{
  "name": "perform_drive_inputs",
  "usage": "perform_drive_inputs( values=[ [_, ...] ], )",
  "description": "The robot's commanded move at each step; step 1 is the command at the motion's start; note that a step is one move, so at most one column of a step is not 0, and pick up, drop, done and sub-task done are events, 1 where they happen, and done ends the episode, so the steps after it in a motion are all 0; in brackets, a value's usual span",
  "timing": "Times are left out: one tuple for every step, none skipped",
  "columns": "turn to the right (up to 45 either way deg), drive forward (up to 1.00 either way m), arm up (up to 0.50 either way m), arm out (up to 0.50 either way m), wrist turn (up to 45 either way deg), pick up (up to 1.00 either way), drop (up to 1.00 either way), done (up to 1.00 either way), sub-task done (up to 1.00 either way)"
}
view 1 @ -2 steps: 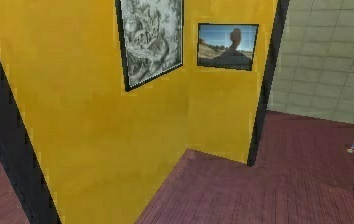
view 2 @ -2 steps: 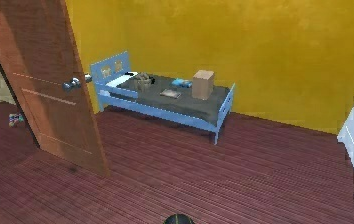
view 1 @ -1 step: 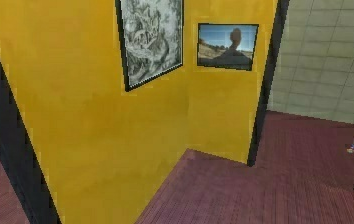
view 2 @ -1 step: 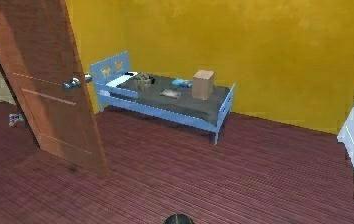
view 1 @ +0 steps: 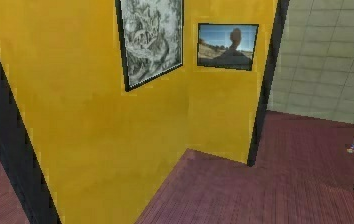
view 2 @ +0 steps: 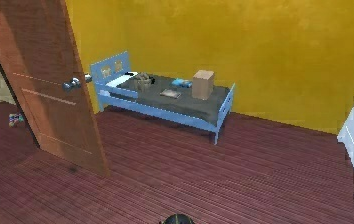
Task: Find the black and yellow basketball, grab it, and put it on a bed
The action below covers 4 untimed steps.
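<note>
**Arm side view, bottom edge:** a dark rounded blob (view 2: pixel 175 219) may be the gripper's end or the ball. I cannot tell which, nor the state of the fingers, nor whether anything is held, so I cannot say where the basketball is.

Beyond the blob lies bare maroon floor (view 2: pixel 235 170), with an open brown door (view 2: pixel 45 90) at the left. Farther out, against the yellow wall (view 2: pixel 265 50), stands a blue-framed bed (view 2: pixel 155 110) with its headboard to the left. On the mattress, a cardboard box (view 2: pixel 202 85) sits near the foot end, a flat item (view 2: pixel 172 93) at the middle and dark clutter (view 2: pixel 145 78) toward the head. The front corner at the foot is bare.

**Forward view:** a yellow wall corner bears a grey framed drawing (view 1: pixel 150 40) and a landscape picture (view 1: pixel 227 46). Right of a dark door frame (view 1: pixel 263 90) lies a tiled room.

**Judgement:** the bed is located, but delivery applies only if the ball is in hand. In that case the next move calls for driving nearer and extending the arm over the bare corner.
</note>
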Motion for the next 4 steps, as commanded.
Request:
perform_drive_inputs(
  values=[
    [0.0, 0.0, 0.0, 0.0, 12.0, 0.0, 0.0, 0.0, 0.0],
    [0.0, 0.0, -0.3, 0.0, 0.0, 0.0, 0.0, 0.0, 0.0],
    [0.0, 0.0, 0.0, 0.0, 0.0, 1.0, 0.0, 0.0, 0.0],
    [0.0, 0.0, 0.1, 0.0, 0.0, 0.0, 0.0, 0.0, 0.0]
  ],
)
